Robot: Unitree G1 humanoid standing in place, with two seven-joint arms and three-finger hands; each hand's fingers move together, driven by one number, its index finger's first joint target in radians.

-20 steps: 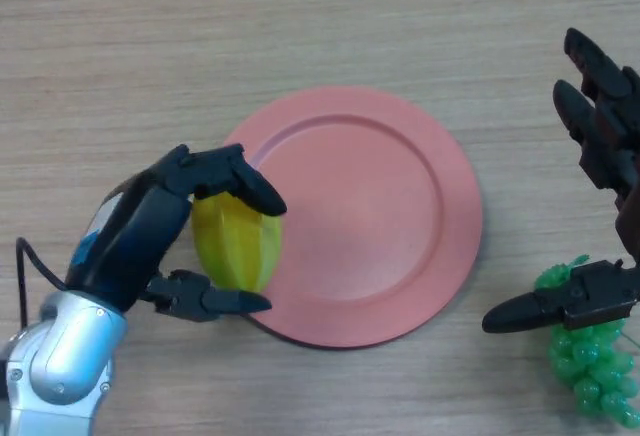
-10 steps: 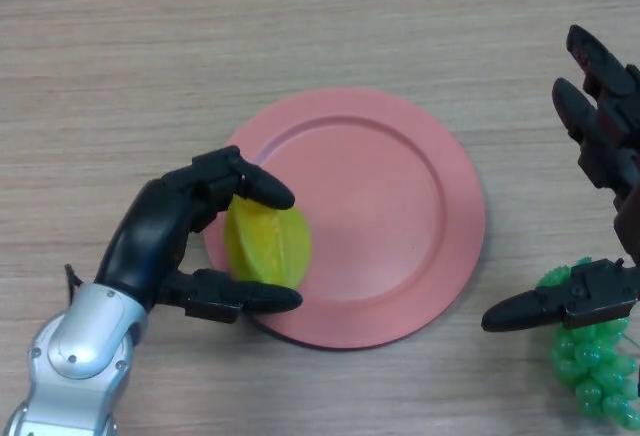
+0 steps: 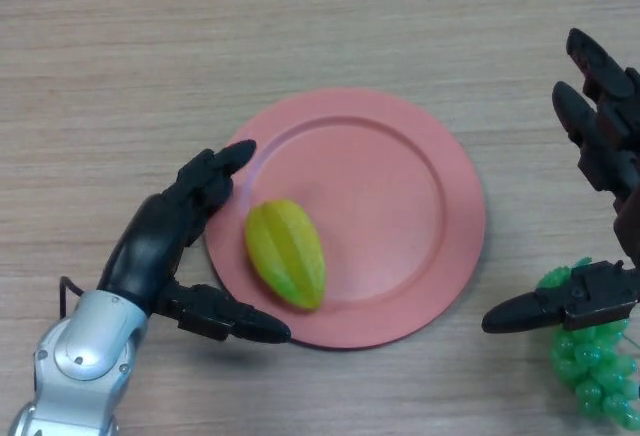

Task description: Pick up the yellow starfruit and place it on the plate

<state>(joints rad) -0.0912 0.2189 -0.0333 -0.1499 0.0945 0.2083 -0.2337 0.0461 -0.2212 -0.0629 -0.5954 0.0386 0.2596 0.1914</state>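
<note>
Yellow starfruit (image 3: 286,267) down on plate (image 3: 430,156), left robot hand (image 3: 165,246) spread beside it, touching nothing; only withdrawal left.

- A bunch of green grapes (image 3: 592,376) lies at the lower right corner of the view, partly cut off by the edge, well apart from anything else lying there.
- The table (image 3: 250,36) is light wood with a fine horizontal grain.

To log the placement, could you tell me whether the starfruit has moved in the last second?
Yes: the starfruit shifted rightward, further onto the plate.
</note>
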